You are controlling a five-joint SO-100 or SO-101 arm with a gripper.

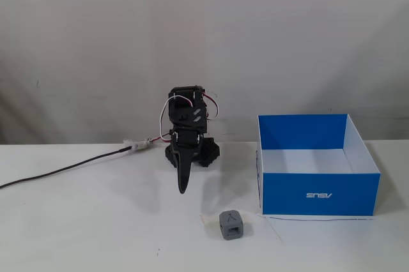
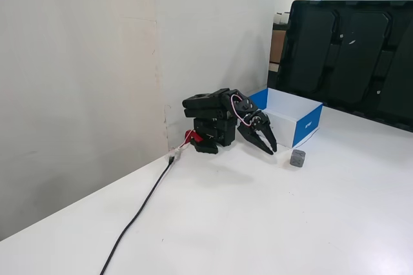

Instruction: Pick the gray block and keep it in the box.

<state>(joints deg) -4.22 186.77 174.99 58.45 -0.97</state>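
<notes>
The gray block [image 1: 232, 225] is a small cube with a dark recessed square on its front face. It sits on the white table near the front, left of the box; it also shows in the other fixed view [image 2: 297, 157]. The box [image 1: 317, 193] is blue with a white inside and an inverted ASUS logo, and it stands open-topped at the right [image 2: 306, 124]. My gripper [image 1: 183, 189] hangs folded down in front of the arm's base, shut and empty, left of and behind the block [image 2: 271, 150].
A black cable [image 1: 64, 169] runs from the arm's base across the table to the left [image 2: 142, 210]. A large dark molded panel stands beyond the box. A wall rises just behind the arm.
</notes>
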